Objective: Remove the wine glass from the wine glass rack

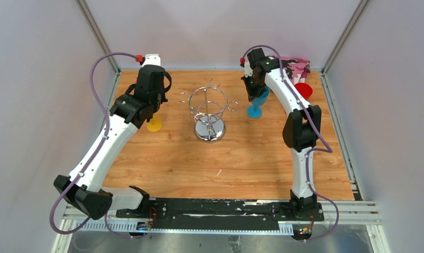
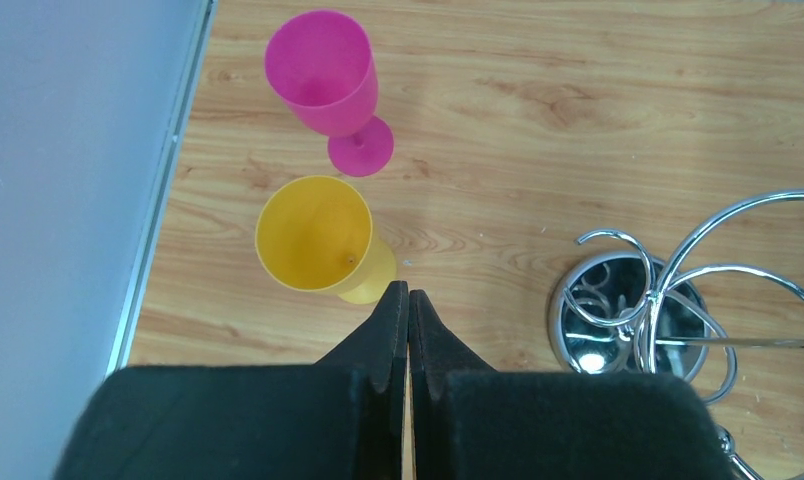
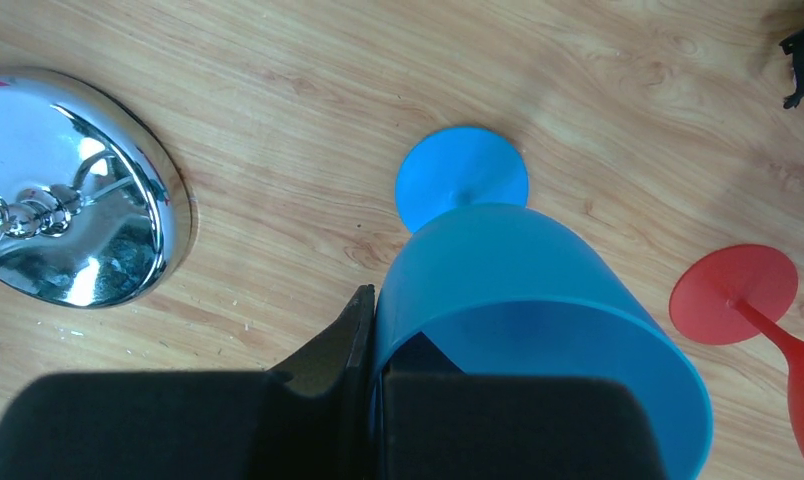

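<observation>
The right gripper [image 3: 376, 322] is clamped on the rim of the blue wine glass [image 3: 518, 270], one finger inside the bowl. The glass is off the wine glass rack [image 1: 209, 113], its foot at or just above the desk [image 3: 278, 200]. The left gripper [image 2: 408, 300] is closed and empty. With only a rim pinch, the glass could swing or slip. If released while tilted, it may topple onto the nearby red wine glass [image 3: 738, 290].

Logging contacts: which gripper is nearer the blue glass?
Right: the right gripper pinches the blue glass at its rim; the left gripper is beyond the rack, by the yellow glass.
</observation>
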`<control>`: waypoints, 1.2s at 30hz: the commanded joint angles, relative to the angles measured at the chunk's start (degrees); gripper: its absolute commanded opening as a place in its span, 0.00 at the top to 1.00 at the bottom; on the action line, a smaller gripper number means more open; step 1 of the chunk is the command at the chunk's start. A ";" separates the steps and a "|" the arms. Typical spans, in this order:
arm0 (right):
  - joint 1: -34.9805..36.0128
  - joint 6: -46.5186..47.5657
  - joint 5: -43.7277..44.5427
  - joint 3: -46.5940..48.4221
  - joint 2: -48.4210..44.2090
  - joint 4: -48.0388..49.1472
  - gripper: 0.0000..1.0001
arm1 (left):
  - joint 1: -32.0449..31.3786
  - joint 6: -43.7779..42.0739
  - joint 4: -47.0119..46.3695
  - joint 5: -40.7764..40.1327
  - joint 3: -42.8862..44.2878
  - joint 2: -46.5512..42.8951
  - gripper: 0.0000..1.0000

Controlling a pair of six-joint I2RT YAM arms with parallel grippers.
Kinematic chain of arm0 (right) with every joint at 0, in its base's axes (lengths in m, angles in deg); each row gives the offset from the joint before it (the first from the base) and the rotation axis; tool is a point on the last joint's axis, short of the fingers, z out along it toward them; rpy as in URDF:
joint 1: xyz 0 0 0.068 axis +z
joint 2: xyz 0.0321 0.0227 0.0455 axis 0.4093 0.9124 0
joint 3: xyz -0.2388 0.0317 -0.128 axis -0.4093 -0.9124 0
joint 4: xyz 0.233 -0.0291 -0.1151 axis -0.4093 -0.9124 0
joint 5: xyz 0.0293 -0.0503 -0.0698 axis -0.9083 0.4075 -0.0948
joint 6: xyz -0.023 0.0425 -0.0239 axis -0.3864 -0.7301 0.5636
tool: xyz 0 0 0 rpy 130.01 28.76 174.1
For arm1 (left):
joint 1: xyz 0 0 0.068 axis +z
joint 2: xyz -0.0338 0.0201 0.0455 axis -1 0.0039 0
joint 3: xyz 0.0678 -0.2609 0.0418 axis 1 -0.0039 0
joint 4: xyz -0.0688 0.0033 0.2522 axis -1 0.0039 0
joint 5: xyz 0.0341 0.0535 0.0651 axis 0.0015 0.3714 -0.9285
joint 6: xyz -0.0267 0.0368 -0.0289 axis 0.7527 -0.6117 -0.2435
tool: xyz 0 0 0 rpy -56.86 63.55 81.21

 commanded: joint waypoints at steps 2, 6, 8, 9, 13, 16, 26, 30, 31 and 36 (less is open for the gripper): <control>0.83 1.34 -1.03 -1.76 0.03 0.88 1.00 | -0.47 -0.17 -1.62 -1.06 0.90 -0.92 1.00; 0.73 1.27 -1.01 -4.12 -0.99 2.44 1.00 | -0.48 -0.19 -1.61 -1.50 0.77 -0.92 1.00; 0.76 1.19 -0.94 -4.72 -1.11 2.81 1.00 | -0.48 -0.17 -1.62 -1.31 0.68 -0.79 1.00; 0.73 1.10 -0.99 -4.91 -1.12 2.99 1.00 | -0.48 -0.15 -1.66 -1.25 0.70 -0.78 1.00; 0.80 0.86 -1.35 -6.16 -1.28 3.40 1.00 | -0.48 -0.19 -1.90 -1.00 0.26 -0.79 1.00; 0.75 0.58 -1.35 -7.12 -1.39 3.75 1.00 | -0.48 -0.27 -1.87 -1.09 0.21 -0.68 1.00; 0.91 0.03 -1.38 -7.83 -3.72 4.60 0.42 | -0.47 -0.36 -2.04 -1.77 -0.08 -0.24 0.95; 1.15 -0.07 -1.15 -7.82 -5.38 4.60 0.24 | -0.48 -0.45 -2.09 -1.95 -0.02 0.11 0.92; 1.29 0.00 -1.16 -7.82 -6.09 4.60 0.20 | -0.48 -0.45 -2.09 -1.93 0.05 0.23 0.91; 1.85 0.02 -1.46 -7.41 -9.45 4.03 0.13 | -0.48 -0.46 -2.17 -2.13 0.17 0.38 0.88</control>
